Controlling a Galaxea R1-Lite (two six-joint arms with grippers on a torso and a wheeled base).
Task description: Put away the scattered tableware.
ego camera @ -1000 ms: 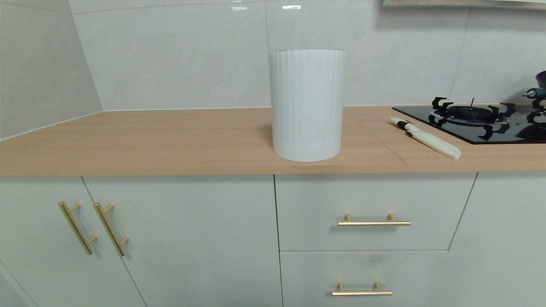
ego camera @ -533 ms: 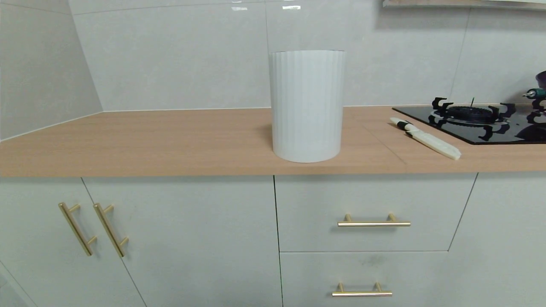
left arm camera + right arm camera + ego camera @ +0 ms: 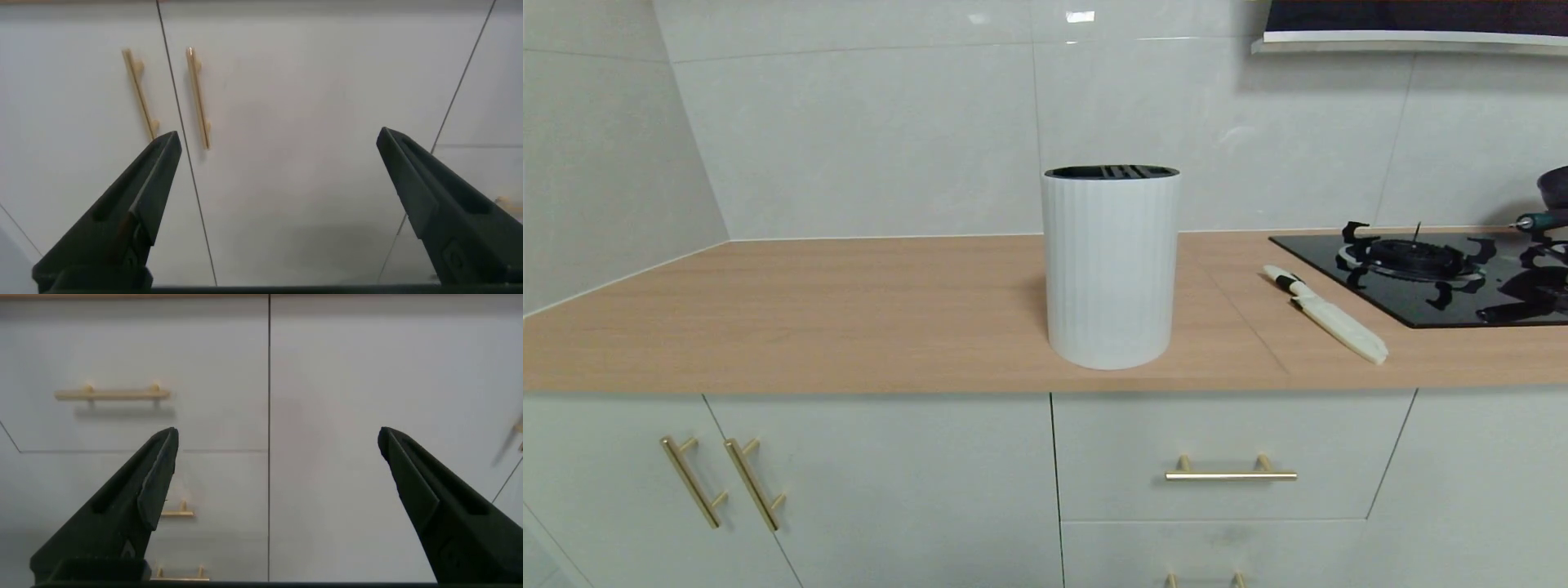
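Starting big: long light-wood countertop (image 3: 849,310) under the tall white ribbed cylindrical knife holder (image 3: 1111,269), which stands upright near the front edge. Pale grey cabinet fronts (image 3: 890,490) with brass bar handles (image 3: 1230,474) below it, and a black glass hob (image 3: 1437,298) well off to its right. Then the white knife with a black band on the handle (image 3: 1323,313), lying flat on the wood between holder and hob, touching neither. Lastly the left gripper (image 3: 276,139) and right gripper (image 3: 276,433), both spread wide, down below the holder and facing those cabinet fronts.
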